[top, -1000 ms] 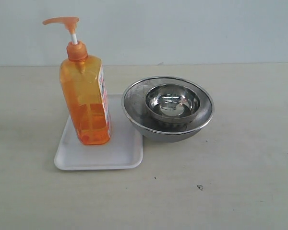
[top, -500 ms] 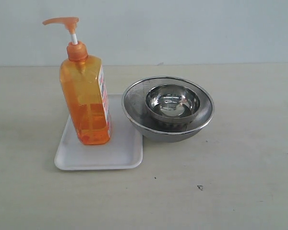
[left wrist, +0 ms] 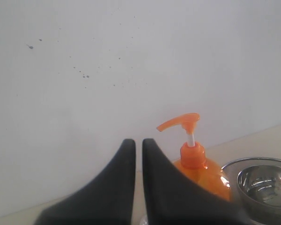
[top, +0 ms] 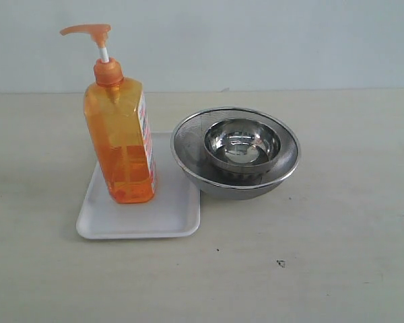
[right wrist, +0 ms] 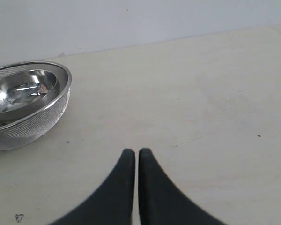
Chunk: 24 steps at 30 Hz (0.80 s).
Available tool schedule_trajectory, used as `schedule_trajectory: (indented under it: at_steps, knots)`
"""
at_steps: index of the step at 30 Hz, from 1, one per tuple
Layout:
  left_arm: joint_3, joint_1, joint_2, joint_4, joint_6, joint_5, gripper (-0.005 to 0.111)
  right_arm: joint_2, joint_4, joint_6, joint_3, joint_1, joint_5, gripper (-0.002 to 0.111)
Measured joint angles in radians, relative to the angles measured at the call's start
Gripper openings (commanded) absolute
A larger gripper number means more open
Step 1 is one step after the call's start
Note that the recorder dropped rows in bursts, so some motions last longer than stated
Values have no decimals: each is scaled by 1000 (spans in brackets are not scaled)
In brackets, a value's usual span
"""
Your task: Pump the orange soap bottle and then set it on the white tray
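Observation:
The orange soap bottle (top: 121,141) stands upright on the white tray (top: 168,215), its pump head raised and pointing left. Neither arm shows in the exterior view. In the left wrist view my left gripper (left wrist: 138,142) is shut with nothing between its black fingers, well back from the orange soap bottle (left wrist: 196,161), whose lower part one finger hides. In the right wrist view my right gripper (right wrist: 136,152) is shut and empty, hanging over bare table away from the bottle.
A steel mesh bowl (top: 188,151) with a smaller steel bowl (top: 242,145) nested inside sits just right of the tray, touching its corner. The mesh bowl (right wrist: 33,117) also shows in the right wrist view. A plain wall rises behind the table.

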Motion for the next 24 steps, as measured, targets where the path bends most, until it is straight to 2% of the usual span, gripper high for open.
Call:
schedule_trajectory:
  at_steps: [24]
  knots:
    - [0,0,0,0,0,0,5,0,-70,11,0,0,0,0]
